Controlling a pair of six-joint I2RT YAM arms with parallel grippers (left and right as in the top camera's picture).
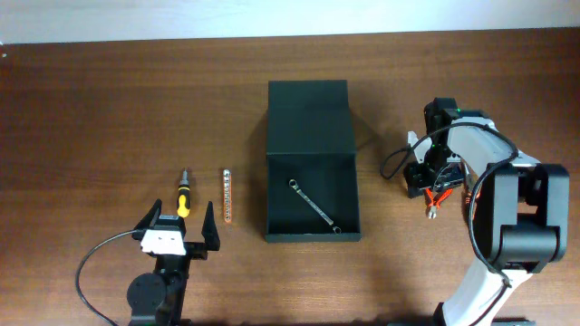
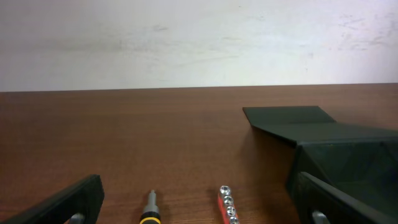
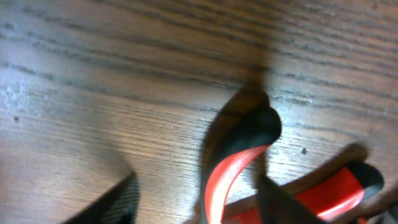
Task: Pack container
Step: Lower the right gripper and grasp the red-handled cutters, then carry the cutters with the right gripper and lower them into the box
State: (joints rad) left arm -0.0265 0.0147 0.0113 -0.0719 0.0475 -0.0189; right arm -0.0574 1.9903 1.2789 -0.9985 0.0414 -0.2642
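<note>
Packing destination: the container [image 1: 313, 234], centre of the overhead view. Step in hand, as I judge it: taking up the pliers [image 1: 439, 196], right of centre and well apart from it. Right gripper [image 1: 432, 187]: jaws part-spread astride one red-and-black handle in the wrist view. Bare wood shows between that handle and the finger [image 3: 109, 205] at lower left, so nothing looks pinched yet. You should centre the handle between the pads, close firmly, and lift straight up before swinging across, since the second handle may sag. Left gripper [image 1: 179, 218], lower left: spread wide, holding nothing, with the screwdriver [image 1: 183, 196] and red socket strip [image 1: 227, 197] just ahead. Container, appearance: matte black, roughly square, walls upright, with the lid [image 1: 308, 113] folded open toward the top of the frame. Contents: one wrench [image 1: 313, 206], lying diagonally on the floor.
</note>
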